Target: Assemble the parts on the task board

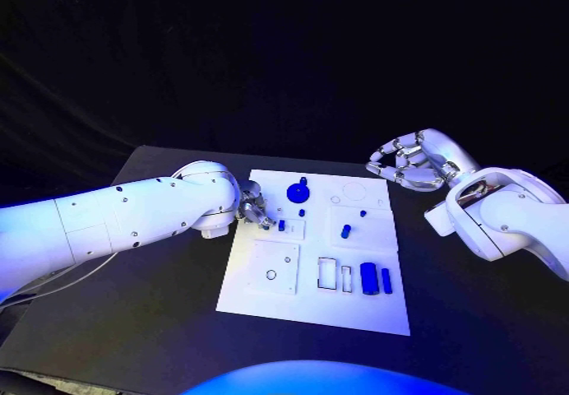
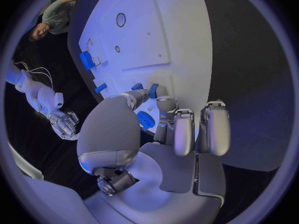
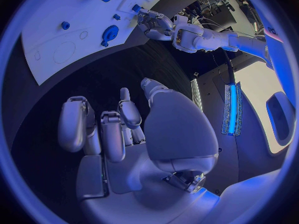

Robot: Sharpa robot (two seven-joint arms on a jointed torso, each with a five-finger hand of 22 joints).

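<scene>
The white task board (image 1: pixel 311 309) lies in the middle of the black table. My left hand (image 1: pixel 252 207) is at its left edge, and its thumb and a finger pinch a small blue part (image 2: pixel 153 90) just above the board; the right wrist view shows that part (image 3: pixel 136 8) at the fingertips. A round blue part (image 1: pixel 298 192) stands near the far edge, right beside this hand. My right hand (image 1: pixel 409 164) hangs above the table off the board's far right corner, fingers loosely apart, holding nothing. A blue peg (image 1: pixel 346 231) stands mid-board.
Two blue bars (image 1: pixel 376 279) lie side by side near the board's right edge, next to two empty rectangular slots (image 1: pixel 333 274). A square plate with small holes (image 1: pixel 274 267) sits on the near left of the board. Black table surrounds the board.
</scene>
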